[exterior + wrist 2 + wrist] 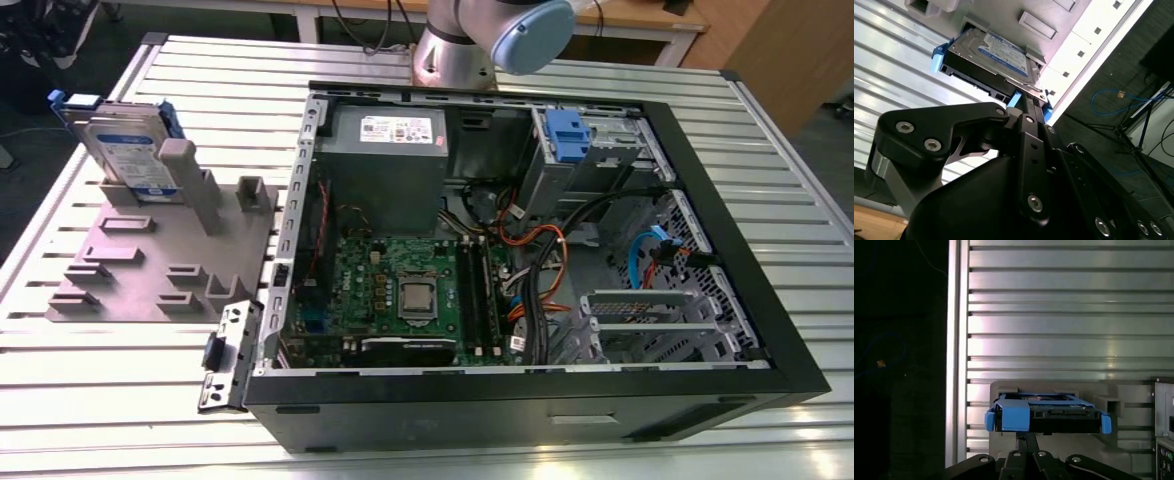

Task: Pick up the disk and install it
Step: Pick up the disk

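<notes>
Table point(747, 150) was ribbed aluminium slats, w/ dark floor beyond its edge and a wooden desk point(641, 20) at the back of the room. An open PC case point(534, 395) lay on its side on the table, taking up most of the exterior view's right. Inside it: grey PSU box point(387, 130) w/ white sticker, green mainboard point(400, 280) w/ bare CPU point(418, 297), orange & black cables point(534, 245), and a blue latch point(567, 135) at the drive cage. On the exterior view's left sat a grey fixture plate point(134, 270), just beside the case. The disk point(127, 150) stood on edge in a slot of that plate, label side showing, blue frame along its edges, well apart from the drive cage. A small grey-black bracket point(224, 355) lay by the case's near corner. The arm point(481, 40) stood behind the case. In the first wrist view the hand point(1026, 439) pointed at the disk's narrow end. Its fingers were together, not holding the disk.
</notes>
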Motion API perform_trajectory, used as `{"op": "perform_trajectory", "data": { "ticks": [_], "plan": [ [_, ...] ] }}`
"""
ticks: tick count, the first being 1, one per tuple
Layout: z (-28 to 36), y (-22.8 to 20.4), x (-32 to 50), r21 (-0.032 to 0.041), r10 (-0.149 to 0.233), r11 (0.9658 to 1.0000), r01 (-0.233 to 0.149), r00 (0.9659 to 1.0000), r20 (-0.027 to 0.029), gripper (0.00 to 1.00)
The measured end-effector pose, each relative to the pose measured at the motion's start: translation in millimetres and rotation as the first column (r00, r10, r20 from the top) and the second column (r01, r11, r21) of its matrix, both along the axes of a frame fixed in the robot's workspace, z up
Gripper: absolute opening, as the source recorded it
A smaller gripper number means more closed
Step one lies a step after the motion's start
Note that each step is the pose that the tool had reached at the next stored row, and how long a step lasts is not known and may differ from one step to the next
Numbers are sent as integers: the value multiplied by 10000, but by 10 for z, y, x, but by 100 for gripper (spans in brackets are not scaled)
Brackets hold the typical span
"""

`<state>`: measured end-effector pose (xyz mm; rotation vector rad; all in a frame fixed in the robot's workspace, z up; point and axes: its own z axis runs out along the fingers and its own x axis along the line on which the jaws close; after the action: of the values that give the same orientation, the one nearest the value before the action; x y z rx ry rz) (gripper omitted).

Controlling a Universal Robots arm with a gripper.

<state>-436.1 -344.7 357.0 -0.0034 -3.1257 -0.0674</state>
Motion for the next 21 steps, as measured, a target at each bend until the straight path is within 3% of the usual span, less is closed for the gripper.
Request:
{"op": "perform_trajectory", "data": {
  "ticks": [5,11,15,21],
  "plan": [
    [0,0,0,0,523,9986,-523,9986,1,11],
    [0,0,0,0,1163,9932,-1163,9932,0,11],
    [0,0,0,0,1347,9909,-1347,9909,-1,11],
    [0,0,0,0,1358,9907,-1358,9907,0,11]
  ]
}}
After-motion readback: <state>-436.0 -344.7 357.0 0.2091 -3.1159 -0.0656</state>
